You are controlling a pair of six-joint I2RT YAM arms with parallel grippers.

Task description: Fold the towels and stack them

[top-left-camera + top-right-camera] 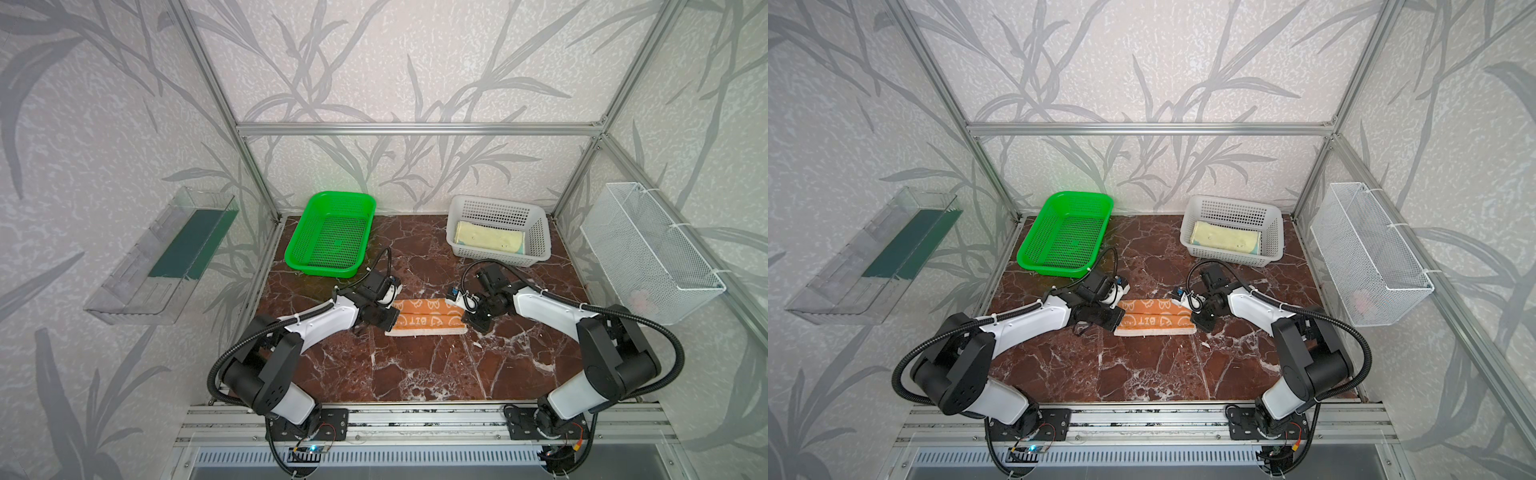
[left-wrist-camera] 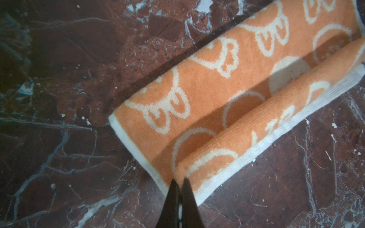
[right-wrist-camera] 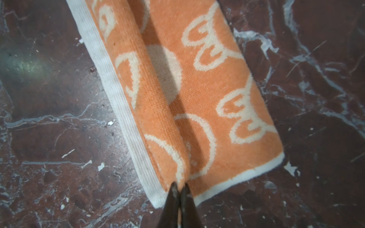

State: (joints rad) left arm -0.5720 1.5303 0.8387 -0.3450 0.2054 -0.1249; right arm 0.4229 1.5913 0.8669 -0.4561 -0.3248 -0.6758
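At left the green basket (image 1: 328,270) sits empty. Our left gripper (image 2: 179,180) is pinched shut on 1 end of a raised fold in the orange-cream towel (image 1: 428,318), which lies as a narrow strip in the middle of the marble table (image 1: 436,365). Our right gripper (image 3: 179,184) is clamped on the other end. At right the white basket (image 1: 490,254) holds the pale yellow towel (image 1: 488,241), folded. We judge 1 towel done, 1 mid-fold and stacking still left. We see no 3rd towel clearly.
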